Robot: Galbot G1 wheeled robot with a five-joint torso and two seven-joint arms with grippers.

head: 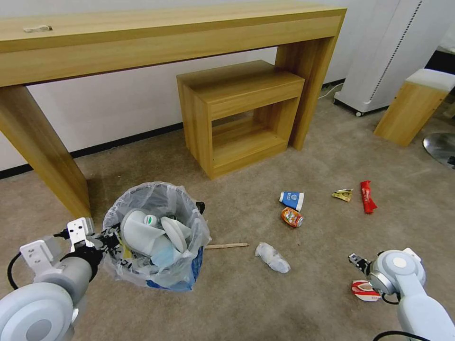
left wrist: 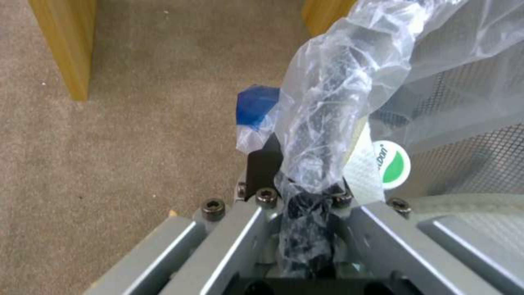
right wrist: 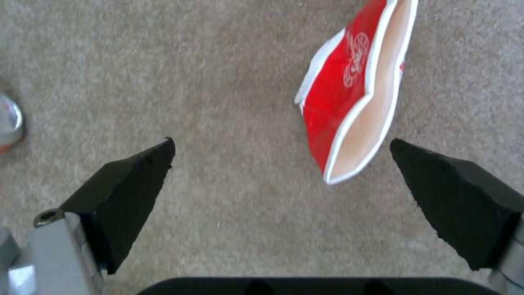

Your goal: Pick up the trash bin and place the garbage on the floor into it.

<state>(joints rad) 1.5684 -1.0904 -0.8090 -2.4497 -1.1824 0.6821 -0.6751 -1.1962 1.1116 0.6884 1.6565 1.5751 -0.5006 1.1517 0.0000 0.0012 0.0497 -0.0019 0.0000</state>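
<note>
Meanwhile, the left claw (left wrist: 306,196) pinches the rim of the trash bin (head: 156,234) while the right claw (right wrist: 278,184) hangs spread over a red-white paper cup (right wrist: 349,102) on the floor (head: 265,303).

From the head view, the bin stands on the beige carpet by the leg of the long wooden surface (head: 156,38), already holding white slippers (head: 151,232), and a stick (head: 226,246), a tissue wad (head: 272,257), a crushed orange can (head: 292,217), a blue-white cup (head: 292,200), a yellow wrapper (head: 342,194) and a red wrapper (head: 367,196) lie scattered to its right. Up close, the left wrist view shows the fingers closed on the plastic-wrapped rim, with mesh wall and a green-white round label (left wrist: 392,164) inside. By contrast, the right wrist view shows the flattened red cup lying between the two black fingertips (right wrist: 136,180), nearer the far one, untouched.
</note>
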